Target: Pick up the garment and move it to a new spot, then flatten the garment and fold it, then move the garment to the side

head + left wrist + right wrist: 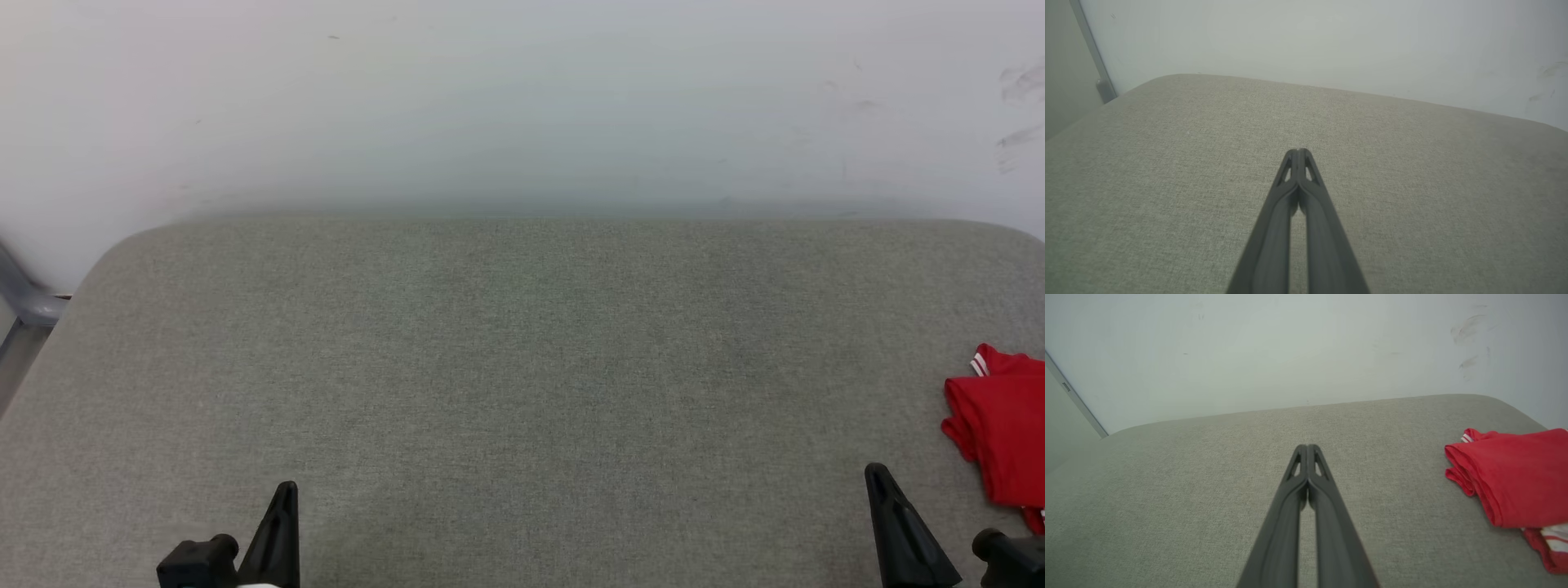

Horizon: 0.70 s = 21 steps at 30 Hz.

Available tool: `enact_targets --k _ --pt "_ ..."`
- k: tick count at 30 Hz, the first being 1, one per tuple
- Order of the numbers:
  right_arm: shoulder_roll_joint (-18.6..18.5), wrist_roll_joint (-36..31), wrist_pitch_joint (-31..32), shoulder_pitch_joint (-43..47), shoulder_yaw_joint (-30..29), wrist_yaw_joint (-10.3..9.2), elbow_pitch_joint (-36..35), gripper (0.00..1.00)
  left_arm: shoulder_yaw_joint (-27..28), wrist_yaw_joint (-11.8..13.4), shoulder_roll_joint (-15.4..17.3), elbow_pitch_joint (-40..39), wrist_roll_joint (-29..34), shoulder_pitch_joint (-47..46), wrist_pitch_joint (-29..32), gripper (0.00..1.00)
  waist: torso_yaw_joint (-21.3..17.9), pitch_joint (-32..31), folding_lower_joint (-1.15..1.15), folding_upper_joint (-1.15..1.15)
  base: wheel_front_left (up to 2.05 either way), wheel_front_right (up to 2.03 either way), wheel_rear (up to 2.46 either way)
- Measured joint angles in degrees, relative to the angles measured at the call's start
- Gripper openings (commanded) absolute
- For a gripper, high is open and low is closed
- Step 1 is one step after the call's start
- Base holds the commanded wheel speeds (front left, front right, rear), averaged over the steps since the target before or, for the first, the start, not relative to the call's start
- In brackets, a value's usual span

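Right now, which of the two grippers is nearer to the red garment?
The right gripper: the garment lies close beside it; the left gripper is on the far side.

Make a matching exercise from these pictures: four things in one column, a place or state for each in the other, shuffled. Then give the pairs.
Column one
1. garment
2. left gripper
3. right gripper
4. wall

Column two
a. shut, lower left of the head view
b. red, lying folded at the right of the grey table
c. pale and scuffed, behind the table
d. shut, lower right of the head view

Pairs: 1-b, 2-a, 3-d, 4-c
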Motion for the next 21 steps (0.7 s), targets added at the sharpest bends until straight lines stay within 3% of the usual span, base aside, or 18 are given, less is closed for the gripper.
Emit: enact_targets --k 21 --pt "-1.0 24.1 1.9 -5.2 0.9 -0.01 5.9 0.0 1.6 -0.9 -1.0 0.8 -22.4 -2.9 5.4 0.0 -0.3 0.4 0.0 0.0 0.0 0.0 0.0"
